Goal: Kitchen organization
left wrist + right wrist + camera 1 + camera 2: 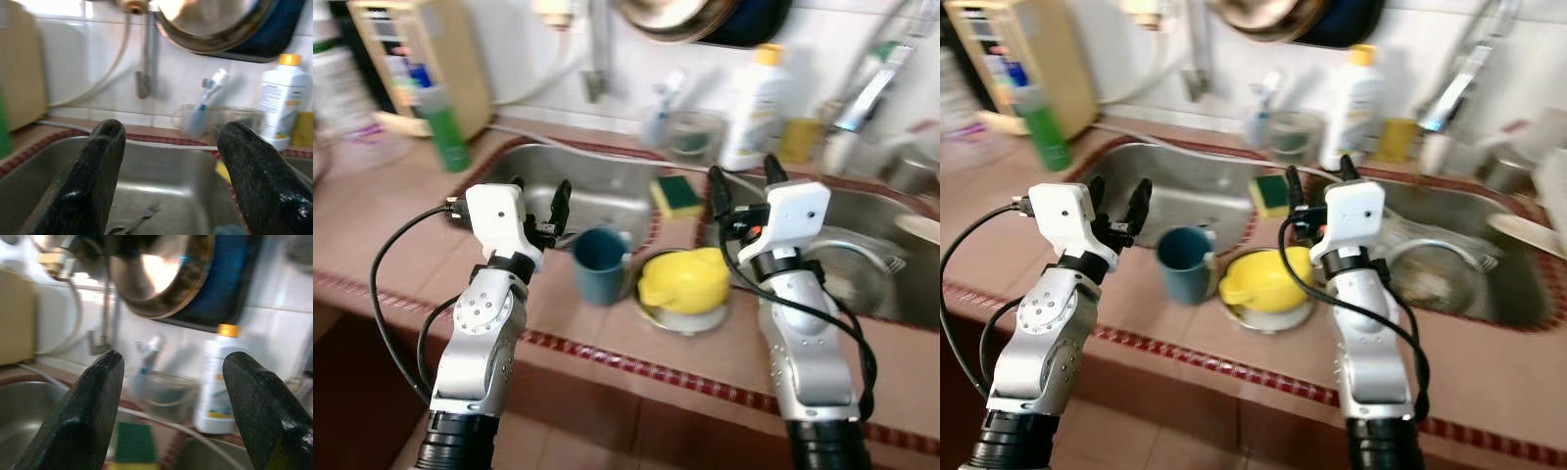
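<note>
Both arms raised at mid-frame, nothing held. Our left end effector (540,201) hangs over the near edge of the left sink basin (592,191), fingers spread apart. Our right end effector (744,188) stands at centre right, over the ridge between basins, fingers likewise parted and empty.

Progress, as we judge it: barely started. The teal mug (600,264) sits at lower centre on the tiled surface (382,245), just right of the left end effector. The yellow lidded bowl (683,284) stands beside it, close or touching; blur prevents a call. A green-and-yellow sponge (677,194) lies on the divider behind them. All are loose, so sorting remains.

Surroundings: reddish tile with a darker red trim strip along the front edge. Along the white tiled wall at top: a white bottle with a yellow cap (756,108), a clear cup holding a toothbrush (690,132), a green bottle (443,127) at upper left, a hanging steel pan (675,18). The right basin (876,264) holds a faucet arching over it.
</note>
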Robot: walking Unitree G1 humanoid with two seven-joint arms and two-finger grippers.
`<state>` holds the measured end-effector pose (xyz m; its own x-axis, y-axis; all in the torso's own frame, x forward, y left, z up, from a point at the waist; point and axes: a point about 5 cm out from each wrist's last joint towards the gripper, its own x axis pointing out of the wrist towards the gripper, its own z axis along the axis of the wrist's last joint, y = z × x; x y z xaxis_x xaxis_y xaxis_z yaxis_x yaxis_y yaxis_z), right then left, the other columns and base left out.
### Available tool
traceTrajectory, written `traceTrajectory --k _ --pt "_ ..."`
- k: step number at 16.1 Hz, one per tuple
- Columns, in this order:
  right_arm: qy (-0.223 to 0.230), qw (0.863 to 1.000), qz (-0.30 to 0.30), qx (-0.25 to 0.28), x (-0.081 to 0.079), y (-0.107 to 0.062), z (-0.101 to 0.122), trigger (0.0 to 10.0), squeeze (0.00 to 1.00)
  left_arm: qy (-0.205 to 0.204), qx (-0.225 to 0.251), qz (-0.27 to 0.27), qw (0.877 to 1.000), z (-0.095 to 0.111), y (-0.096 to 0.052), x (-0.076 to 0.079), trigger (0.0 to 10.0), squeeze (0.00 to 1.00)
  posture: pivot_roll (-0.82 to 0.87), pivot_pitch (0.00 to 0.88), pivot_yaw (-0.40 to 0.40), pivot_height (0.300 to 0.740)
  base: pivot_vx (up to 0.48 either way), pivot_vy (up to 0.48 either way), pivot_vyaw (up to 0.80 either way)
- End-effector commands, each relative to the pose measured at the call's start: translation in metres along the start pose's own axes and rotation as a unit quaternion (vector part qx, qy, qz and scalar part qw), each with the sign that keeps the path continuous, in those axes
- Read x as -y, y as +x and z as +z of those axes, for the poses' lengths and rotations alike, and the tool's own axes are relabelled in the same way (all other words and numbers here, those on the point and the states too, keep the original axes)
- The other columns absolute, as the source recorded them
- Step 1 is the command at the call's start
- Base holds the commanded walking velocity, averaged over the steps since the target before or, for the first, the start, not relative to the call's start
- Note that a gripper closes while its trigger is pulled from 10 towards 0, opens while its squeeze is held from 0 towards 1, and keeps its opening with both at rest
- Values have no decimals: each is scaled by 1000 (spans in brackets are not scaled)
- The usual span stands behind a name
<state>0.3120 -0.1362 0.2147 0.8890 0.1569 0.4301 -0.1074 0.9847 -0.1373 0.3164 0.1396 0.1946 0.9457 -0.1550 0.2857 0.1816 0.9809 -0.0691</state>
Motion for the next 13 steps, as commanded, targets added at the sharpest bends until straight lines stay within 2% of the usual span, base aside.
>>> traceTrajectory --k 1,3,5,7,8,13 --pt "2 1000 0 -1 0 3 0 10000 0 3 7 10 1000 3 0 -5 10000 0 -109 42 24 740 0 0 -763" --pt "-1 1000 5 -2 -1 4 -1 10000 0 10 4 17 1000 3 -1 -11 10000 0 -103 40 18 740 0 0 -763" --pt "-2 1000 11 2 -3 5 0 10000 0 5 2 28 1000 4 -1 -16 10000 0 -100 33 13 740 0 442 -750" --pt "-4 1000 17 12 -5 4 2 10000 0 5 3 32 999 4 -2 -17 10000 0 -98 29 11 740 0 480 0" --pt "-3 1000 21 15 -6 4 2 10000 0 14 7 30 999 5 -2 -16 10000 0 -95 22 8 740 0 0 0" --pt "-3 999 30 17 -9 2 1 10000 0 5 15 22 1000 8 -4 -13 10000 0 -90 2 0 740 0 0 0"
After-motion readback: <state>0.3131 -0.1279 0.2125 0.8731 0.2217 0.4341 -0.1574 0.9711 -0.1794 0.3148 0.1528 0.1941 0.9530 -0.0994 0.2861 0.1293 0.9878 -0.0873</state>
